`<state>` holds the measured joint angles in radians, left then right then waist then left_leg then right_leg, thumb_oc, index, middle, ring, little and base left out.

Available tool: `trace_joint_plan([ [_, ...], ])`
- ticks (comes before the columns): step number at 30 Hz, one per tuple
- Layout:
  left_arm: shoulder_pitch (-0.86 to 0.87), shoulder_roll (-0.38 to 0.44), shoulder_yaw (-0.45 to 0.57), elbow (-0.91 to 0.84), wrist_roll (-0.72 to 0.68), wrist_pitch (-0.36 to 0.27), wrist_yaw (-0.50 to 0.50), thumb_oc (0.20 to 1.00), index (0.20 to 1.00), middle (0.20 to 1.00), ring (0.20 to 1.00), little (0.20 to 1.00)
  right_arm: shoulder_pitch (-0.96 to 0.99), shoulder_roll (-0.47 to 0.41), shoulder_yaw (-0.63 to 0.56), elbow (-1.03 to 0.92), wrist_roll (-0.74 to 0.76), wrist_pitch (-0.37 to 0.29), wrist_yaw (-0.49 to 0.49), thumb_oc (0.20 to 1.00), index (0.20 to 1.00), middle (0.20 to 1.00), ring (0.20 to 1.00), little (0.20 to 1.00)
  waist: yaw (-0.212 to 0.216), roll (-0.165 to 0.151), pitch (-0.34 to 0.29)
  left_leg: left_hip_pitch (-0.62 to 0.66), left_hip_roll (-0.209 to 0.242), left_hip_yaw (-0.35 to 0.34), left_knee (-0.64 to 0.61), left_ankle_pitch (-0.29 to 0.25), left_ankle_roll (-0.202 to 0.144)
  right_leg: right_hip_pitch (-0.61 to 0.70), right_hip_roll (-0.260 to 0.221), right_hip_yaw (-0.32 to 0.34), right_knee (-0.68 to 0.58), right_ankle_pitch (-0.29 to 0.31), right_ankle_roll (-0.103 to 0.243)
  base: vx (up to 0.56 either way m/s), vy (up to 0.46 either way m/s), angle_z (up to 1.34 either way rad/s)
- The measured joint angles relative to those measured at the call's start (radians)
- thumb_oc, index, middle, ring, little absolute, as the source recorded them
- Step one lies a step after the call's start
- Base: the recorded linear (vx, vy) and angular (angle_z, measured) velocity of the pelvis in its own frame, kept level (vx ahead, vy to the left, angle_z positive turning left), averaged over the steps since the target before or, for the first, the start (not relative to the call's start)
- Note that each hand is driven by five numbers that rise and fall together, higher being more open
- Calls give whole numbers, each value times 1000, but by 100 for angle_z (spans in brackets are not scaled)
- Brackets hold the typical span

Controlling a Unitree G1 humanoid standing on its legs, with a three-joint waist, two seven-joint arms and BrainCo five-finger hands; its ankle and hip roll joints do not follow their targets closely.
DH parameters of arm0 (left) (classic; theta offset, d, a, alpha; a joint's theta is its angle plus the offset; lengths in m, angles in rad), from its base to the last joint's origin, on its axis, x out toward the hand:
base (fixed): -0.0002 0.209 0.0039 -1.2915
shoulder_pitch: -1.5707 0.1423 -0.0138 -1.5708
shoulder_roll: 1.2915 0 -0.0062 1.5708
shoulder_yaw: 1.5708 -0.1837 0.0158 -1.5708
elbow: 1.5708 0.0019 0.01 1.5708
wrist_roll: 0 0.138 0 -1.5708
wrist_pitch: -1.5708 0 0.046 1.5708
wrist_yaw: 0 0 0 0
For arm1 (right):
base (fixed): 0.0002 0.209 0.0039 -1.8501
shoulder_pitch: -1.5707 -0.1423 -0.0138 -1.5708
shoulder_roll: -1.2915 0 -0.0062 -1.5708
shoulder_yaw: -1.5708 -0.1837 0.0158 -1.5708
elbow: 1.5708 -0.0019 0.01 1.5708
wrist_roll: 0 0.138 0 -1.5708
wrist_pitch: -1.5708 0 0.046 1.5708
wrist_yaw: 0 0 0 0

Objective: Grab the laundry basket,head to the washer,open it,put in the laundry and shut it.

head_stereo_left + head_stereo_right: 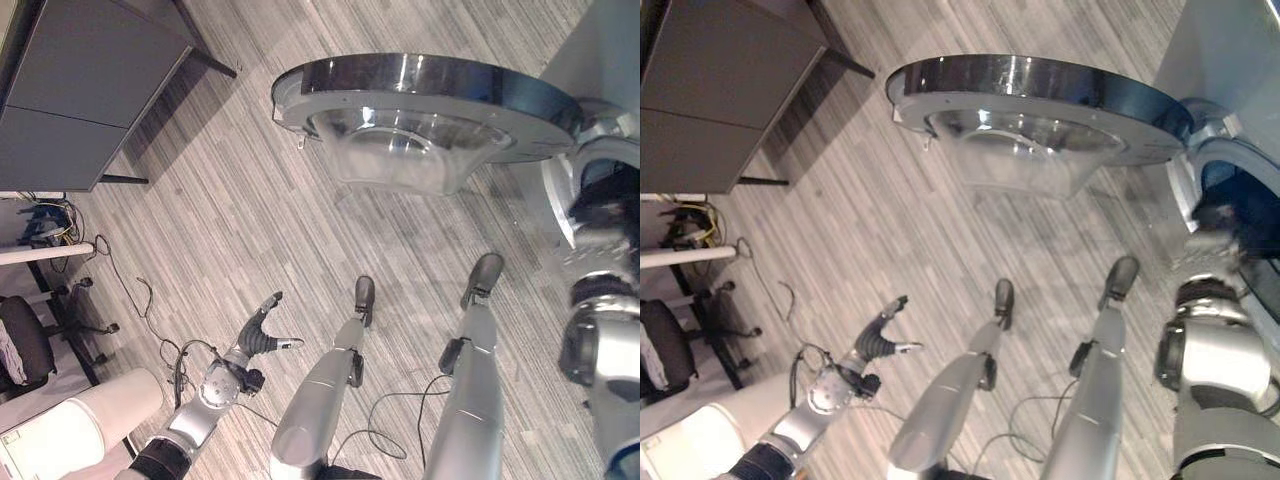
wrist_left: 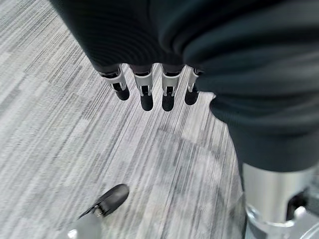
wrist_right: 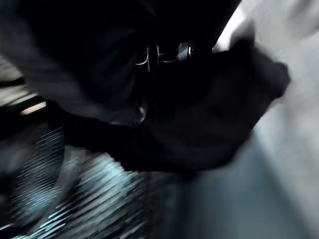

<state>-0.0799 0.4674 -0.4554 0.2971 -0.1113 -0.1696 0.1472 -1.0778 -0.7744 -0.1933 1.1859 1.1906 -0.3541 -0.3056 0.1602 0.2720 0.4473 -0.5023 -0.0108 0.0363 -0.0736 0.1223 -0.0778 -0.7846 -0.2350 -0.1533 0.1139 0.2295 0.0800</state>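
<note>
- Well, far left, a grey cabinet [image 1: 85, 95] stood on the striped floor [image 1: 230, 230], with a black chair [image 1: 25, 345] below it and a white basket [image 1: 75, 425] in the near-left corner.
- Next, the left hand [image 1: 262, 335] hung low over the floor beside that basket, well apart from the washer; the wrist view had its fingers [image 2: 146, 92] straight in a row, relaxed, holding nothing.
- Centre stage, the washer door [image 1: 425, 105] stood swung wide open, its clear bowl-shaped glass bulging out over the floor.
- To the right, the washer [image 1: 1225, 60] showed its white front and the dark mouth of the drum [image 1: 1240, 190].
- At that mouth, the right hand [image 1: 1212, 232] was up at the opening, the arm reaching in from the lower right.
- A dark cloth [image 3: 199, 124] lay bunched up against that hand in its wrist view, right at the drum; whether the fingers were curled round it, I could not tell.
</note>
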Motion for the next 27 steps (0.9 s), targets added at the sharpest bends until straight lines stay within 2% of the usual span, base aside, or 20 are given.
trace_joint_plan([
  [1,1,0,0,-1,0,0,2,1000,1000,1000,1000,1000,-34,-42,14,3,-24,-19,-2,200,200,200,200,200,-5,0,0,13,3,0,-2,0,0,15,4,-1,-2,1,-1,10,-27,-4],
  [9,-17,0,3,17,4,-1,5,1000,1000,1000,1000,1000,-5,-43,-2,-41,-48,-70,-67,200,200,200,200,200,-23,-3,2,17,9,6,-6,-1,-1,20,14,2,-18,10,-12,28,-37,-3],
  [10,-17,1,3,16,4,0,4,1000,1000,1000,1000,1000,-5,-44,-10,-41,-52,-74,-77,511,511,511,511,511,-25,-7,5,22,9,7,-9,-1,-1,22,15,3,-20,14,-13,12,-18,-4],
  [11,-17,1,2,15,4,0,4,1000,1000,1000,1000,1000,-3,-44,-20,-41,-60,-83,-85,1000,1000,1000,1000,1000,-24,-7,5,22,9,9,-9,-1,-1,24,15,5,-23,22,-12,40,-26,-5],
  [14,-20,2,1,17,4,0,4,1000,1000,1000,1000,1000,-2,-46,-18,12,-82,-84,-112,1000,1000,1000,1000,1000,-27,-17,12,38,7,15,-15,-4,4,44,16,7,-43,31,-12,4,-12,-5],
  [17,-26,3,-1,12,2,0,2,1000,1000,1000,1000,1000,-6,-47,-11,103,-85,-52,-101,1000,1000,1000,1000,1000,-28,-34,24,57,6,20,-15,-8,8,62,16,10,-45,31,-12,5,9,-3],
  [19,-30,3,1,11,0,6,0,1000,1000,1000,1000,1000,4,-33,-14,116,-61,-14,-55,1000,1000,1000,1000,1000,-36,-46,32,67,5,20,-15,-10,10,74,14,10,-48,32,-11,0,0,0],
  [23,-31,3,3,12,1,18,-6,1000,1000,1000,1000,1000,107,52,-72,18,38,9,33,1000,1000,1000,1000,1000,-67,-65,46,129,11,22,-16,-23,11,142,22,10,-63,28,-6,9,15,-4],
  [27,-24,-8,13,32,10,21,-15,1000,1000,1000,1000,1000,249,142,-54,-152,51,-16,80,1000,1000,1000,1000,1000,-108,-66,46,182,19,24,-16,-37,8,200,31,10,-81,22,2,44,31,-6],
])
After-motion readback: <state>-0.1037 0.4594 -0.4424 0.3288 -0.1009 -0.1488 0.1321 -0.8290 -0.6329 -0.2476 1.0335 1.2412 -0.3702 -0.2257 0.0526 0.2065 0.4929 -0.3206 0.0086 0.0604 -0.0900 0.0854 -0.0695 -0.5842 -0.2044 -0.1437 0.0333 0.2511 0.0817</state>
